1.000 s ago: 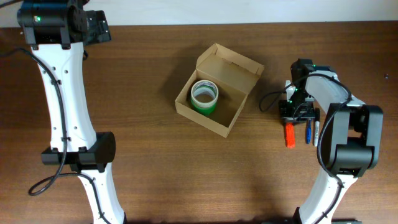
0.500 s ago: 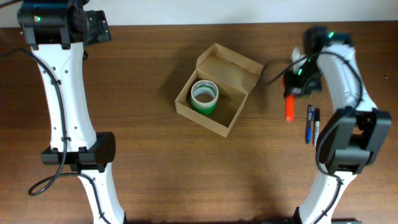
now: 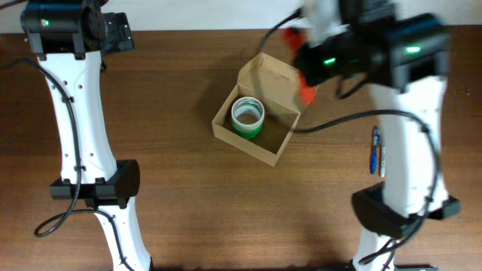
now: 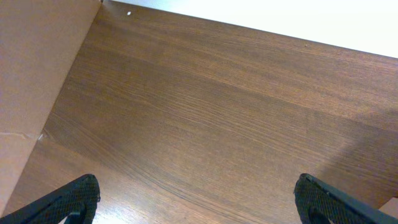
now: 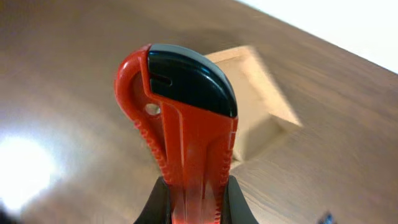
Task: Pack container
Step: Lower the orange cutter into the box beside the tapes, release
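The container [image 3: 245, 144] is a small tan cardboard box, open, with its flap lid standing up at the back, at the table's middle. A green tape roll [image 3: 247, 117] lies inside it. My right gripper [image 3: 307, 74] is raised and blurred over the box's right back corner. It is shut on a red utility knife with a black cap [image 3: 306, 92], which fills the right wrist view [image 5: 186, 118] between the fingers [image 5: 194, 202]. The box shows behind it in that view [image 5: 264, 106]. My left gripper [image 3: 114, 34] is at the far left back, open and empty [image 4: 196, 202].
Blue and dark pens [image 3: 376, 159] lie on the table at the right. Both white arm columns stand at the front left and front right. A tan surface [image 4: 31, 74] fills the left edge of the left wrist view.
My right arm has lifted the red knife from beside the pens and carried it up and to the left, to above the box's right corner. The left arm has not moved.
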Tool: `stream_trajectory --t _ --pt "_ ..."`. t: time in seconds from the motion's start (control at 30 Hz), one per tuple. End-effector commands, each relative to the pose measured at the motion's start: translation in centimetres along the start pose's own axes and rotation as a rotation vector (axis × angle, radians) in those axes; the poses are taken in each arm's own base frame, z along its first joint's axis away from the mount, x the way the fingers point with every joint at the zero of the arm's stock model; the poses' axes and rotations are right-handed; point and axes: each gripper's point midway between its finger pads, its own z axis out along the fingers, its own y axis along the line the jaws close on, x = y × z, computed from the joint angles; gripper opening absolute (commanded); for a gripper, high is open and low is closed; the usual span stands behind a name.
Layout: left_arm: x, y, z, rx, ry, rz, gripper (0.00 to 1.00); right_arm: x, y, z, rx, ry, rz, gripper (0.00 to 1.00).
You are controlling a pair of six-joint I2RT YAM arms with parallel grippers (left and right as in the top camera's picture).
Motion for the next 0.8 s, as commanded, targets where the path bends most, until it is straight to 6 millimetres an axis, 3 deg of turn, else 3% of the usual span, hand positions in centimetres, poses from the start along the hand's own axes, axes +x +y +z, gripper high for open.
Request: stream_trajectory --t 0.0,0.1,0.2,0.23,0.3,0.53,0.77 --pt "-0.5 0.9 -1.6 0.001 -0.037 -0.011 1.0 1.4 2.9 6.3 -0.033 0.157 -0.187 0.04" --pt "-0.5 0.9 -1.6 0.001 -0.037 -0.011 1.0 3.2 4.3 10.5 -0.071 0.275 -0.264 0.04" --pt "-0.5 0.9 -1.6 0.001 -0.037 -0.011 1.0 5.2 4.6 14.1 -0.095 0.384 -0.29 0.04" --pt "-0.5 0.9 -1.6 0.001 -0.037 -0.011 1.0 6.5 4.5 16.4 -0.105 0.449 -0.286 0.04" --pt "-0.5 0.9 -1.6 0.001 -0.037 -0.011 1.0 7.2 4.4 18.2 -0.111 0.486 -0.283 0.04" --pt "-0.5 0.9 -1.5 0.001 -0.037 -0.011 1.0 9.2 4.3 22.4 -0.124 0.571 -0.276 0.04" --pt "-0.5 0.9 -1.6 0.001 -0.037 -0.011 1.0 10.7 5.6 24.2 -0.16 0.618 -0.285 0.04"
